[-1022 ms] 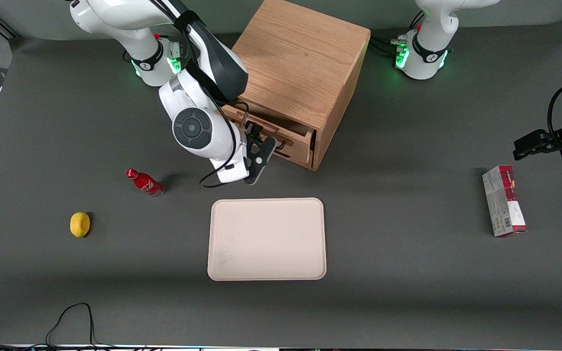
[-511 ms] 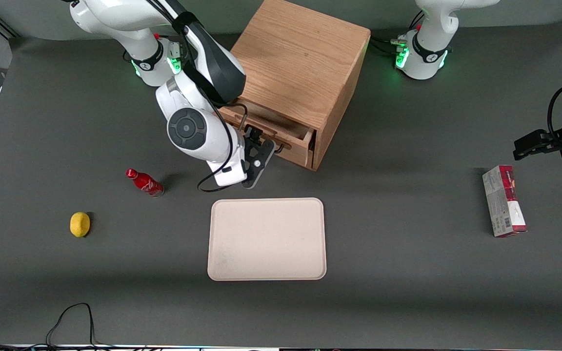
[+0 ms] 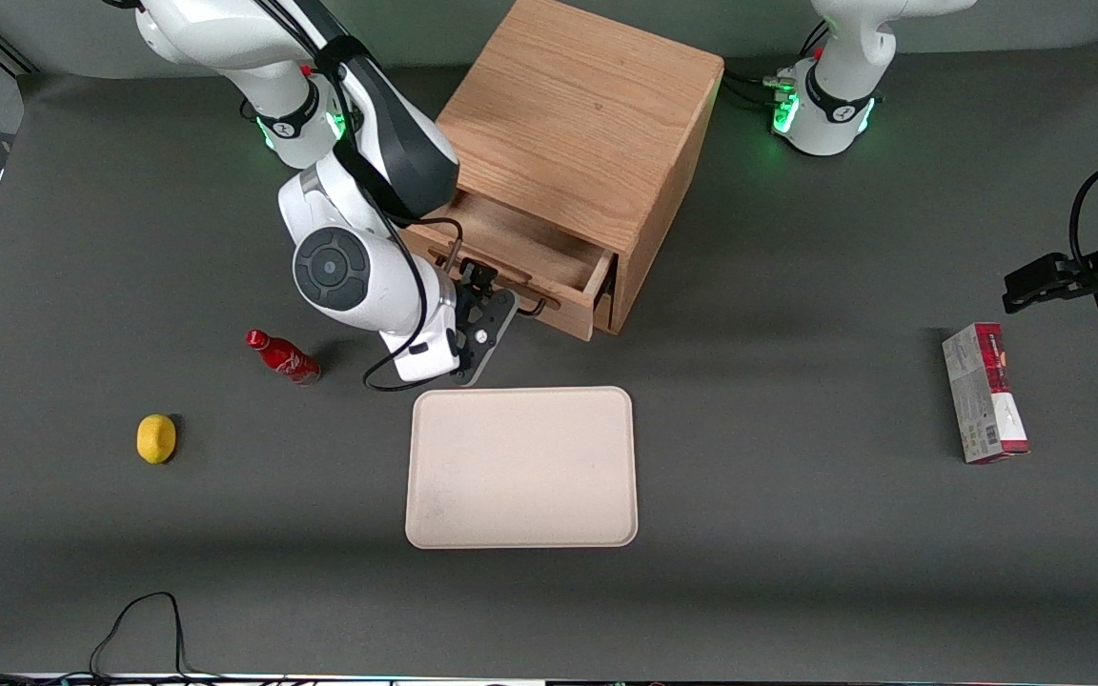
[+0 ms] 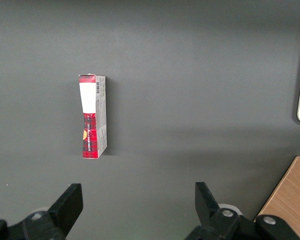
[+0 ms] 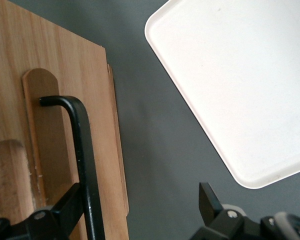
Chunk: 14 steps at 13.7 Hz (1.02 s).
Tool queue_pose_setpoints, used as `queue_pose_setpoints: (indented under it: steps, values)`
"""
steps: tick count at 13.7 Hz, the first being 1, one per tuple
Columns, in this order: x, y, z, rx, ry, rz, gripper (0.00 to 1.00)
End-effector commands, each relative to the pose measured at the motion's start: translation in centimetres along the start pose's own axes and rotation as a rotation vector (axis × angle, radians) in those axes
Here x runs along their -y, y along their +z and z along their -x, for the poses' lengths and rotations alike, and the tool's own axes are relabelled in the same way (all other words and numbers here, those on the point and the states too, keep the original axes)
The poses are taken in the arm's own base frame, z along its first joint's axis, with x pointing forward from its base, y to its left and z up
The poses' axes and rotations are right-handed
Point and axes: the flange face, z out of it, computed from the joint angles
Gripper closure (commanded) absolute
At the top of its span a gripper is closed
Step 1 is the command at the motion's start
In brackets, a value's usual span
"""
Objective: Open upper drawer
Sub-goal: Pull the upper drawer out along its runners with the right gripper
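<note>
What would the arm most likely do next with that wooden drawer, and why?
Probably keep pulling a little farther toward the tray. The gripper sits at the black handle of the upper drawer, one finger beside the bar, and the drawer is only partly out of the cabinet, its inside just showing.
</note>
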Motion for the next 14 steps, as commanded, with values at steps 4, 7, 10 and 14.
queue_pose_setpoints:
  steps: [4, 7, 10, 14]
  values:
    - [-2.1, 0.5, -0.6, -0.017, -0.027, -0.020, 0.00]
    - [-2.7, 0.1, -0.8, -0.027, -0.040, -0.015, 0.00]
    - [-3.4, 0.0, -0.5, -0.029, -0.028, -0.015, 0.00]
    - [-4.6, -0.1, -0.8, -0.039, -0.019, -0.011, 0.00]
